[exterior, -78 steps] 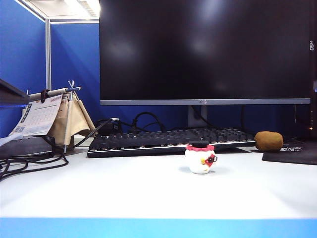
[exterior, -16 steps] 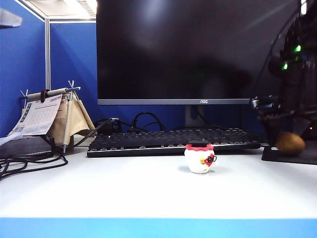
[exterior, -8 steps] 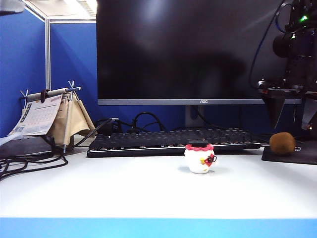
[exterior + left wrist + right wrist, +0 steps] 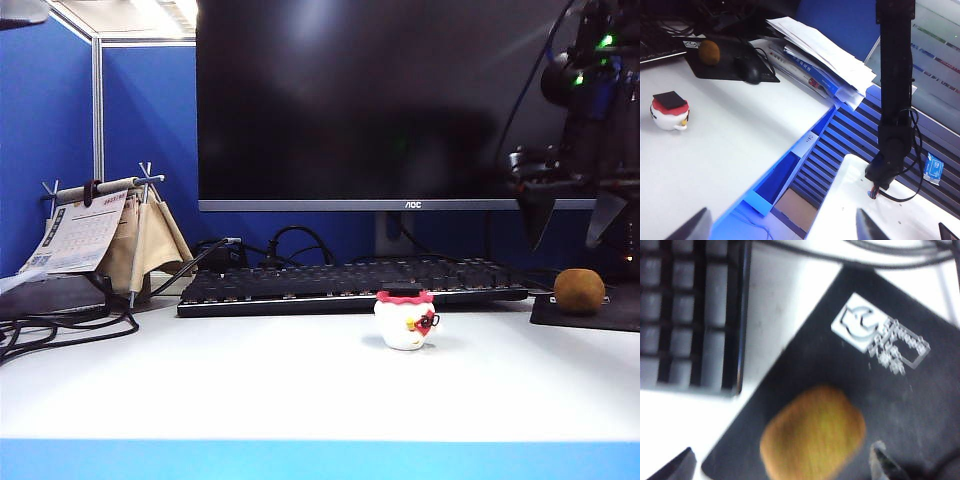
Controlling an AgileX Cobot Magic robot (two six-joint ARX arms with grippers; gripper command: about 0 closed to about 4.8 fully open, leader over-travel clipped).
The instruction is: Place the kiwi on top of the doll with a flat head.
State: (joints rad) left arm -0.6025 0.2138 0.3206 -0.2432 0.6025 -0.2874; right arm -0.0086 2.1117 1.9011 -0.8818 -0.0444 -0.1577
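Observation:
The kiwi, brown and fuzzy, lies on a black mouse pad at the right end of the desk. My right gripper hangs open a little above it, touching nothing. In the right wrist view the kiwi lies between and below the spread fingers of the gripper. The flat-headed doll stands alone on the white desk in front of the keyboard. My left gripper is open and empty, high off the desk's corner. From there the doll and kiwi look small and far away.
A black keyboard and a large monitor stand behind the doll. A mouse sits on the pad beside the kiwi, with stacked papers past it. A desk calendar and cables are at the left.
My right gripper, low around the kiwi a second ago, has risen clear of it. The kiwi stays on the mouse pad. The doll has not moved.

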